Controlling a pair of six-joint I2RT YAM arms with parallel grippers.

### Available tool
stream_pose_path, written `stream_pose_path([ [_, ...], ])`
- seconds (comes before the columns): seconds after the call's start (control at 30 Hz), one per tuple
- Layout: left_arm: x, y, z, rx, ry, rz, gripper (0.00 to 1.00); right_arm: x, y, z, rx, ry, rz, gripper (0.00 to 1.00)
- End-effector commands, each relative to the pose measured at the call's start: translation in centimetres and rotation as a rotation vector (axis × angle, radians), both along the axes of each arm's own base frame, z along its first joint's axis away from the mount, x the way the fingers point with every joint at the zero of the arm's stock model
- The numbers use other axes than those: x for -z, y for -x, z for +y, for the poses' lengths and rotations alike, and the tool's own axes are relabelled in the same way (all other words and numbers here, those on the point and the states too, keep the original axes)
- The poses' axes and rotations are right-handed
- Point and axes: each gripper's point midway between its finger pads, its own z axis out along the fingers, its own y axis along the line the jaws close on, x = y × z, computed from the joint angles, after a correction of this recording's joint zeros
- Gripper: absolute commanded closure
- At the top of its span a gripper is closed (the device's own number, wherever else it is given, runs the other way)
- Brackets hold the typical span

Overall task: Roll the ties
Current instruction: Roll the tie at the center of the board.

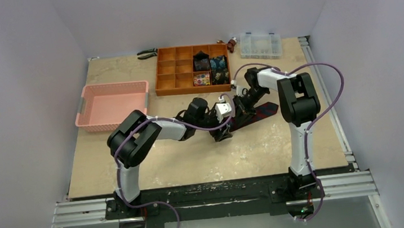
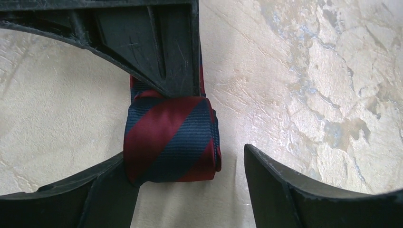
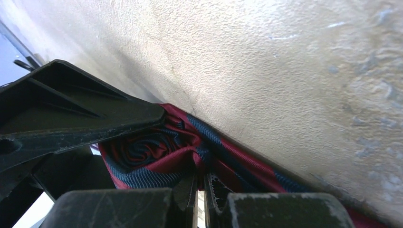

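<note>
Top view, tie: the striped tie [image 1: 261, 112] lies mid-table, running toward 3 o'clock from the two grippers, which meet at its rolled end.
Top view, arms: the left arm reaches toward 2 o'clock with its elbow folded. The right arm stands tall, its forearm pointing to 9 o'clock.
Left wrist, tie: the rolled end of the striped tie [image 2: 171, 142] sits inside the left gripper [image 2: 183, 159], touching the 7 o'clock finger and apart from the 4 o'clock one.
Left wrist, jaws: spread wide, gripping nothing.
Right wrist, tie: the roll of the striped tie [image 3: 152, 152] lies at 11 o'clock of the right gripper [image 3: 199, 190].
Right wrist, jaws: closed, pinching the tie's fabric.
</note>
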Motion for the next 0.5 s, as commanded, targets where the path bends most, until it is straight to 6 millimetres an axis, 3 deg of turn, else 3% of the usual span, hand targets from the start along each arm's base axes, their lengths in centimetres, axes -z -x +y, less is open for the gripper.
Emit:
stream_pose_path([
  [0.0, -2.6, -0.9, -1.1, -0.029, 0.17, -0.06, 0.25, 5.4, -2.9, -3.4, -0.115, 0.297, -0.184, 1.0],
  [0.47, -0.6, -1.3, -2.4, 0.027, 0.325, -0.204, 0.27, 5.3, -2.8, -3.4, -0.171, 0.34, -0.187, 1.0],
])
